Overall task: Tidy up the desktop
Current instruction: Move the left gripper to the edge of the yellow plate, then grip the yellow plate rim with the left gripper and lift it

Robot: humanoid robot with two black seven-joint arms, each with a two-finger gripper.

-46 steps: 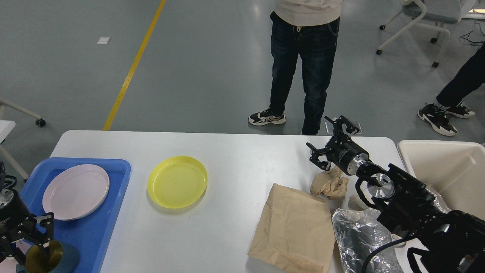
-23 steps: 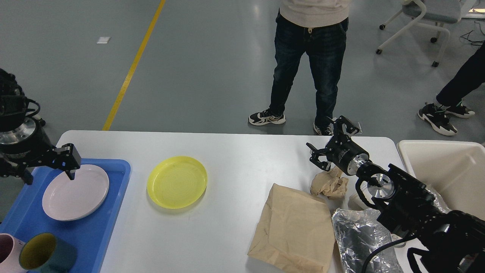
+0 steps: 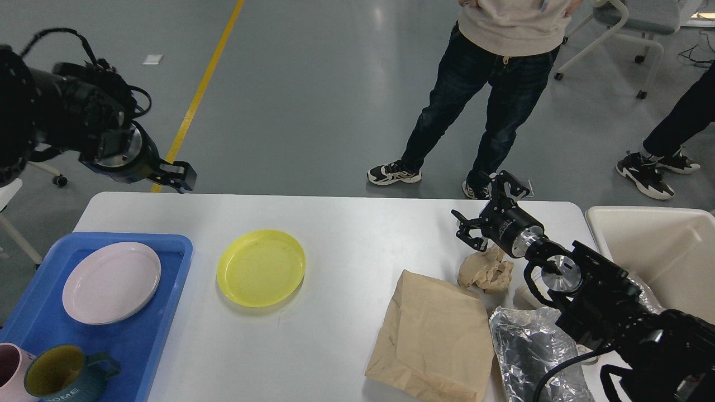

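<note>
The white desktop (image 3: 346,223) holds a yellow plate (image 3: 261,268), a flat brown paper bag (image 3: 433,335), a crumpled brown paper ball (image 3: 486,272) and a silver foil bag (image 3: 525,343). My right gripper (image 3: 491,209) is open and empty, hovering just above and behind the paper ball. My left gripper (image 3: 180,176) is raised over the desktop's far left edge, holding nothing I can see; only one finger shows.
A blue tray (image 3: 167,290) at the left holds a pink plate (image 3: 111,282), a pink mug (image 3: 8,374) and a teal mug (image 3: 61,377). A cream bin (image 3: 659,251) stands at the right. A person (image 3: 491,95) stands behind the table.
My left arm has risen from the teal mug at the tray's near end and swung up and back past the far left edge. The mug stays on the tray. The person stepped right.
</note>
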